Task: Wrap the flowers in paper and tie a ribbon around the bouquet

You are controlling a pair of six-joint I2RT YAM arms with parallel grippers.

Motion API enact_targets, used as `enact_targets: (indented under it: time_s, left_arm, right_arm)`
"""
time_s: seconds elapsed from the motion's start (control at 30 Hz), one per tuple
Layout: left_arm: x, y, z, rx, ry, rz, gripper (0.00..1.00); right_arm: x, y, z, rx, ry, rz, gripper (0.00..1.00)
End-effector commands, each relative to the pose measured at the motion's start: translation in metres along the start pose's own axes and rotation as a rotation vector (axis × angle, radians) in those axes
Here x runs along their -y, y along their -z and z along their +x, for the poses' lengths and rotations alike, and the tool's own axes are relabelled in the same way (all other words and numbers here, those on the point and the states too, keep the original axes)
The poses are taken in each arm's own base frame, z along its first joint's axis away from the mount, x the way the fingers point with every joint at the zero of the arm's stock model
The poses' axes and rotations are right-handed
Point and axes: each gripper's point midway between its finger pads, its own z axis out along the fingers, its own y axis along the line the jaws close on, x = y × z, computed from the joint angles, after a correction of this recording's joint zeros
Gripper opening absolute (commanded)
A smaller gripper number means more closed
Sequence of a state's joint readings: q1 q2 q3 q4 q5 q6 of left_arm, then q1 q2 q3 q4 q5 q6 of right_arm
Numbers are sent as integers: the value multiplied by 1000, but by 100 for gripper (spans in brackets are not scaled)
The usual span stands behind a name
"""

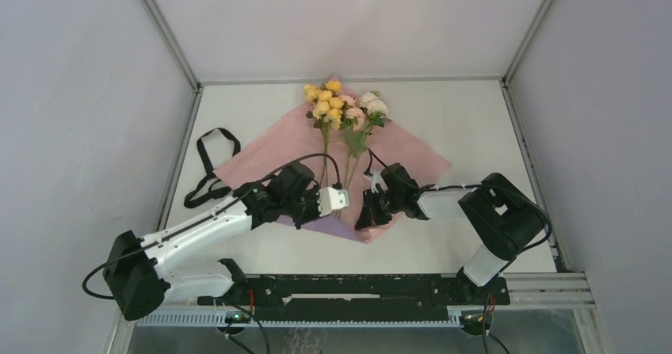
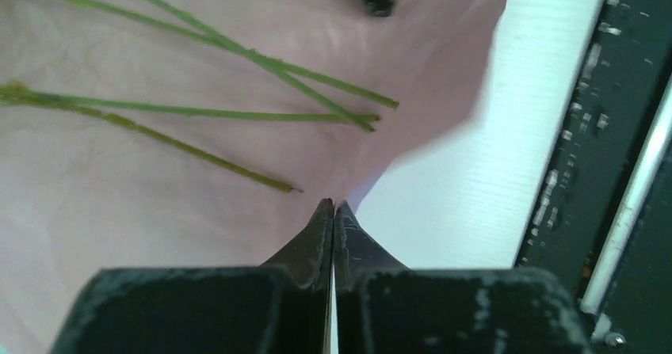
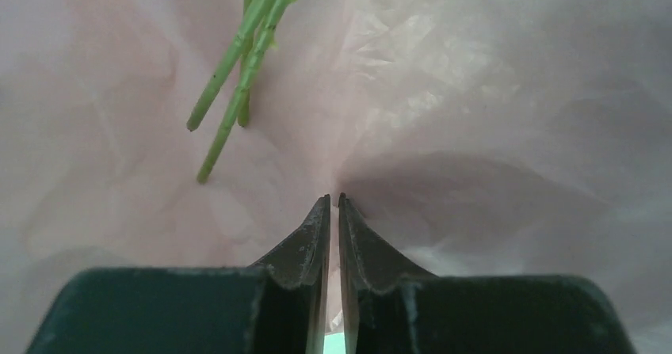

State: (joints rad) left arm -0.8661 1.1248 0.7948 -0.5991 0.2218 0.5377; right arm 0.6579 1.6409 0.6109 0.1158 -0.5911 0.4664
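Observation:
The paper (image 1: 412,160) lies pink face up as a diamond on the white table, and a lilac patch of its underside shows at the near corner. The flowers (image 1: 341,108) rest on it, yellow and pink blooms at the far end, stems (image 2: 238,53) (image 3: 238,69) pointing toward me. My left gripper (image 1: 337,207) (image 2: 334,203) is shut on the paper's (image 2: 119,196) near edge, which puckers at the tips. My right gripper (image 1: 366,215) (image 3: 334,198) pinches a fold of the paper (image 3: 475,93) just right of the stem ends. The black ribbon (image 1: 208,168) lies loose to the left of the paper.
Grey enclosure walls and metal posts bound the white table (image 1: 475,116) (image 2: 452,196) on three sides. A black rail (image 1: 357,287) (image 2: 602,172) carrying the arm bases runs along the near edge.

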Motion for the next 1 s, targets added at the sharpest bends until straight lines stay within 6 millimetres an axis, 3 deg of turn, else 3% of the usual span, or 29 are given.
enact_targets:
  time_s: [0.0,0.2,0.37,0.6,0.7,0.8,0.97]
  left_arm:
    - [-37,-2,-12,16,142,-57,0]
    - [-62,-21,9,-45,259,-44,0]
    - [-67,-34,18,-80,274,-31,0]
    - [-70,-43,28,-111,312,-27,0]
    - [-72,-45,29,-112,323,-28,0]
    - [-71,-45,29,-110,325,-18,0]
    - [-71,-45,28,-107,326,-16,0]
  right_arm:
    - [22,0,2,10,-85,96,17]
    - [20,13,4,-1,-60,95,19]
    - [-11,38,4,-6,65,-6,29]
    - [-44,67,-22,126,259,-79,47]
    - [-60,65,-28,151,320,-148,60]
    - [-73,55,-32,164,394,-209,65]
    - [-57,30,-24,117,367,-163,65]
